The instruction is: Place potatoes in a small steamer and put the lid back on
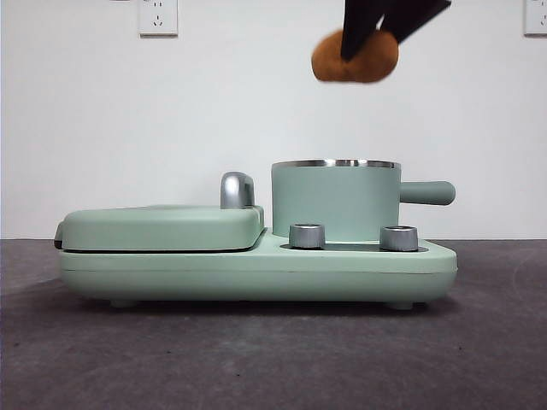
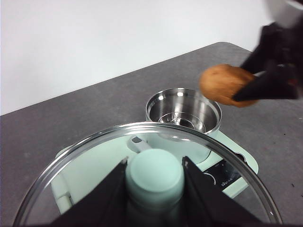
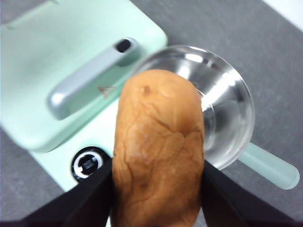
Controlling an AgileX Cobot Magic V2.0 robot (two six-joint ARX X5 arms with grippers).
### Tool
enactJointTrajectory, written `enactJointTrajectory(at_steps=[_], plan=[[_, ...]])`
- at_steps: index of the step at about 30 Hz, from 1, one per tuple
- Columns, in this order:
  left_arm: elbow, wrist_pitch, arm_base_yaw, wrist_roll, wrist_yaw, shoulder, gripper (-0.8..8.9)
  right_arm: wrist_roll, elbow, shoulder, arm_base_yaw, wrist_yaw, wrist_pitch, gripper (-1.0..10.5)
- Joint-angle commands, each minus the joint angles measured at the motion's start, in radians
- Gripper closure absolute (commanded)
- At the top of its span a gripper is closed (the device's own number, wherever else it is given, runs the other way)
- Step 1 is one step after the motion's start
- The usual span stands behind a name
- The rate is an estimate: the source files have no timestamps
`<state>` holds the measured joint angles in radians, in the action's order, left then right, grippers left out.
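So the right gripper [image 1: 369, 38] is pinching the orange-brown wrinkly potato [image 1: 355, 57] high over the open mint green steel-rimmed steamer pot [image 1: 335, 201]; I'd centre it over the rim, lower, then release; left gripper [image 2: 155, 189] is clamped on the glass lid's green knob [image 2: 155, 177], waiting off to the side.

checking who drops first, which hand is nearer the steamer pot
Right. The right hand holds the potato just above the steamer pot. The left hand holds the lid farther away.
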<state>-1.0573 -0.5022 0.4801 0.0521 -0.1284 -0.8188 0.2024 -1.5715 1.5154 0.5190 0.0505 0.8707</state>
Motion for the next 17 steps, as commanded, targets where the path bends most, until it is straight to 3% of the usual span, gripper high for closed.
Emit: enactJointTrajectory(at_steps=[1,8,17], plan=[[-0.013,0.031,0.003,0.008,0.001,0.0,7.97,-0.013,-0.095,0.101,-0.018,0.013,0.034,7.3],[-0.013,0.031,0.003,0.008,0.001,0.0,7.97,-0.012,-0.244,0.286,-0.058,0.024,0.051,7.2],[-0.013,0.031,0.003,0.007,0.001,0.0,7.97,-0.012,-0.28,0.422,-0.077,0.054,0.043,7.2]])
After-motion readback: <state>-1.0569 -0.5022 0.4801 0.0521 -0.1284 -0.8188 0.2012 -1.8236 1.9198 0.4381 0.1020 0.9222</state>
